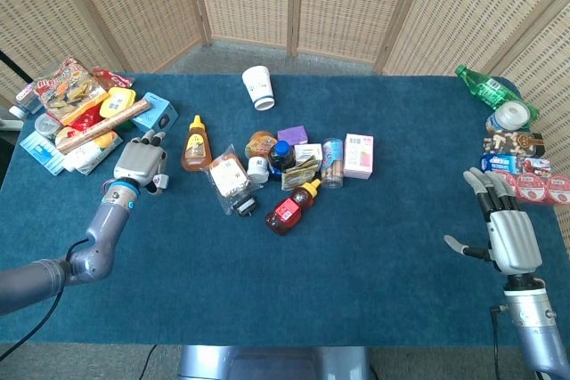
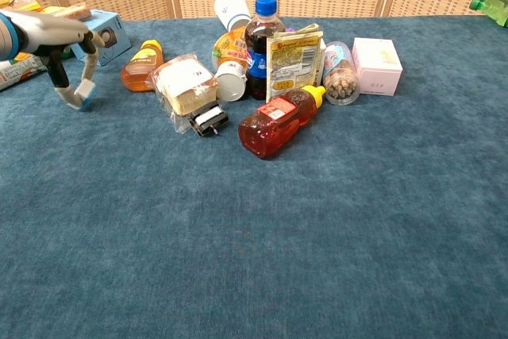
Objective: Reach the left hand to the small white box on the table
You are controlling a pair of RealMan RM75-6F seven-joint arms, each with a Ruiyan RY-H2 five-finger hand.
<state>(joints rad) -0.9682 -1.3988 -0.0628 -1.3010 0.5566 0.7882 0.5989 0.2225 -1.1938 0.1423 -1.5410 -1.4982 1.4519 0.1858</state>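
The small white box (image 2: 82, 94) is at the table's left side, tipped up on edge with a blue face showing. My left hand (image 2: 54, 44) reaches down over it and pinches it between the thumb and a finger. In the head view the box (image 1: 160, 181) peeks out at the right edge of the left hand (image 1: 140, 163). My right hand (image 1: 509, 236) rests open near the table's right front, fingers spread and holding nothing. It does not appear in the chest view.
A blue carton (image 2: 101, 33) and a pile of snack packs (image 1: 76, 113) lie just behind the left hand. An orange squeeze bottle (image 2: 141, 65) and wrapped bread (image 2: 185, 85) are to its right. A cluster with a red bottle (image 2: 278, 121) fills the middle.
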